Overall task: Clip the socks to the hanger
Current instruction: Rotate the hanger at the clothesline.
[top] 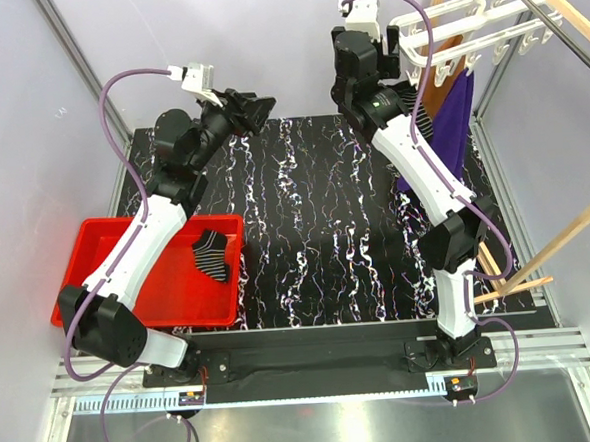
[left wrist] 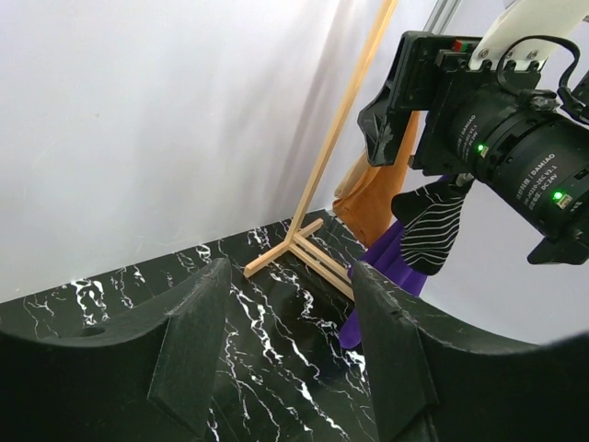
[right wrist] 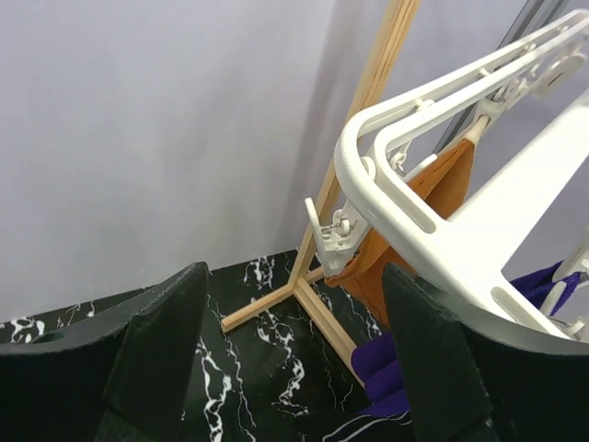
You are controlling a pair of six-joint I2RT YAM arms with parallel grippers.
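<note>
meanwhile the left tool (left wrist: 290,276) and right tool (right wrist: 294,276) are both open and empty, one sock (left wrist: 431,230) is hanging below the hanger (right wrist: 451,262), the other sock (top: 214,254) is lying in the red bin (top: 85,234), and the right tool, so close, is probably risking jolting the hanging one loose.

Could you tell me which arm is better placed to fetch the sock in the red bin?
Left, probably: the sock lies in the red bin on that side, the left tool is open, the right tool is by the hanger.
</note>
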